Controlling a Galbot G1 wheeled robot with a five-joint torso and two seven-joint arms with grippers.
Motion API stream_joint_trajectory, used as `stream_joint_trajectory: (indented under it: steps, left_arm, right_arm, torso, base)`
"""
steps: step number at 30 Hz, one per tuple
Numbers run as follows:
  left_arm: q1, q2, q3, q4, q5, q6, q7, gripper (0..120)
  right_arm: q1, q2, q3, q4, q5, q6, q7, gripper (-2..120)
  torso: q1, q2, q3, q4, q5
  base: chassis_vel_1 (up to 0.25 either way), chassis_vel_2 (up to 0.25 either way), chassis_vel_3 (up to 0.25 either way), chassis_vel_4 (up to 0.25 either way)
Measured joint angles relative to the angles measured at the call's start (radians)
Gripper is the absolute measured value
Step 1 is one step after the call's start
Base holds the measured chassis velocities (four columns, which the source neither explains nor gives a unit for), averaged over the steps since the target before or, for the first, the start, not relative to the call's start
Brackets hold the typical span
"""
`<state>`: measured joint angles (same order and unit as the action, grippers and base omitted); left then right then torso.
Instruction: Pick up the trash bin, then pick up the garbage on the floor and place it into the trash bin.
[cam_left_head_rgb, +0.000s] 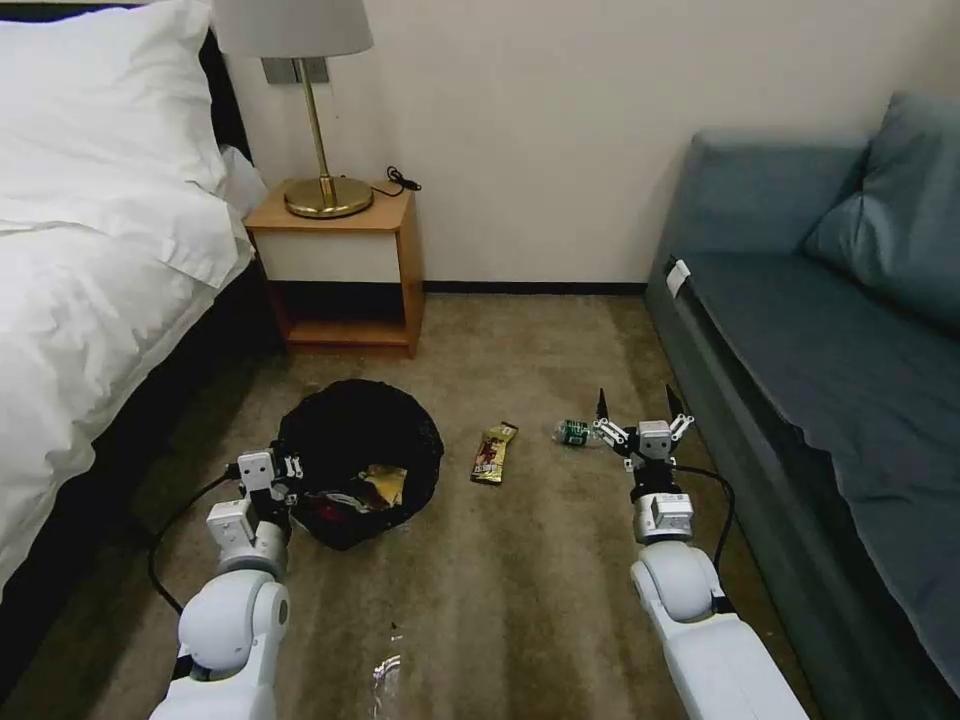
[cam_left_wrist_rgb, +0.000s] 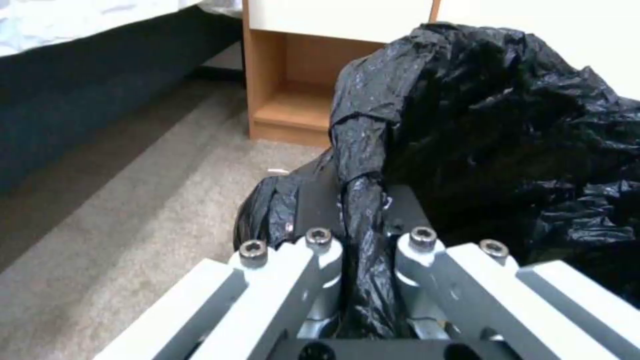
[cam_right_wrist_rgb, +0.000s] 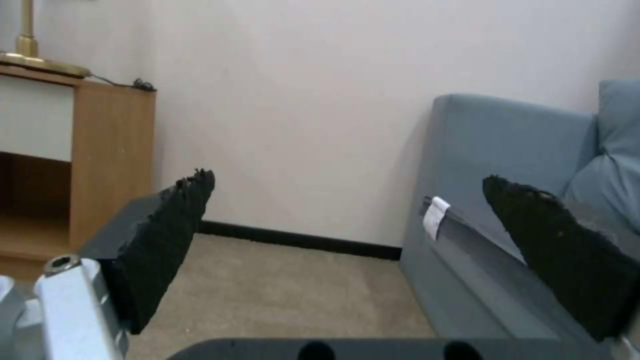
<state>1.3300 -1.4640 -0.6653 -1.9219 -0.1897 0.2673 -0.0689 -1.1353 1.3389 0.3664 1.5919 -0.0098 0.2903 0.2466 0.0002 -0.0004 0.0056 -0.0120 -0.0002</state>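
Observation:
The trash bin (cam_left_head_rgb: 362, 440), lined with a crinkly black bag (cam_left_wrist_rgb: 507, 140), is held up off the carpet left of centre. My left gripper (cam_left_head_rgb: 292, 470) is shut on its near-left rim, and a fold of the bag is pinched between the fingers (cam_left_wrist_rgb: 363, 235). A tan piece and a red piece of garbage (cam_left_head_rgb: 372, 490) lie inside the bin. On the carpet to its right lies a brown-gold snack wrapper (cam_left_head_rgb: 494, 453), then a small clear bottle (cam_left_head_rgb: 574, 432). My right gripper (cam_left_head_rgb: 642, 405) hovers open just right of the bottle, its black pads (cam_right_wrist_rgb: 167, 235) wide apart and empty.
A white bed (cam_left_head_rgb: 90, 280) runs along the left, and a wooden nightstand (cam_left_head_rgb: 340, 265) with a brass lamp stands behind the bin. A blue sofa (cam_left_head_rgb: 830, 330) lines the right. A scrap of clear plastic (cam_left_head_rgb: 385, 672) lies on the near carpet between my arms.

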Motion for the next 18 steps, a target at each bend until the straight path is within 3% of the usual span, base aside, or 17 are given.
stream_joint_trajectory:
  steps: [18]
  left_arm:
    - [0.015, -0.002, -0.010, -0.007, -0.005, -0.001, 0.002, 4]
  right_arm:
    - [0.006, -0.005, 0.003, -0.006, -0.004, 0.006, -0.002, 100]
  torso:
    - [0.000, 0.000, 0.000, 0.0000, 0.0000]
  base:
    - [-0.061, 0.048, 0.055, -0.054]
